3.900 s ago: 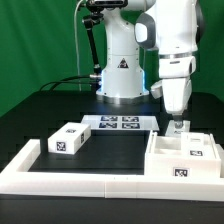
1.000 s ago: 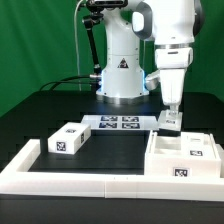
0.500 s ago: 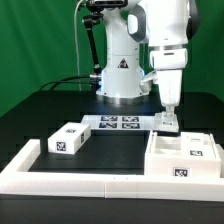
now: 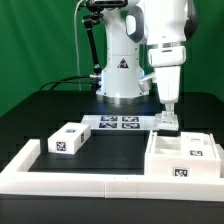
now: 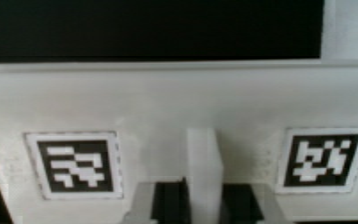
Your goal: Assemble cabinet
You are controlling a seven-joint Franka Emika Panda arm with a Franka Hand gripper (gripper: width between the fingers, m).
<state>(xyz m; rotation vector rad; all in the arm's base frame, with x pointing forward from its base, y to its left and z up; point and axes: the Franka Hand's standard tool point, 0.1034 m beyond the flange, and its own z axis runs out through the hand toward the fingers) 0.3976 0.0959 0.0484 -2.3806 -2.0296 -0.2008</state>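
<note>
The cabinet body (image 4: 185,155) is the large white box at the exterior view's right, with markers on its front. My gripper (image 4: 167,117) hangs just above its far left corner, shut on a small white marked block (image 4: 167,124). In the wrist view the gripper (image 5: 204,205) clamps the centre ridge of this white block (image 5: 158,110), with a square marker on each side of the ridge. Another white marked block (image 4: 68,138) lies loose on the table at the exterior view's left.
The marker board (image 4: 120,123) lies flat behind the parts, in front of the robot base. A low white border frame (image 4: 90,181) runs along the front and the left side. A green wall stands behind.
Since the earliest frame my gripper has shifted toward the exterior view's left with the white block in it. Over the last half second it has hardly moved.
</note>
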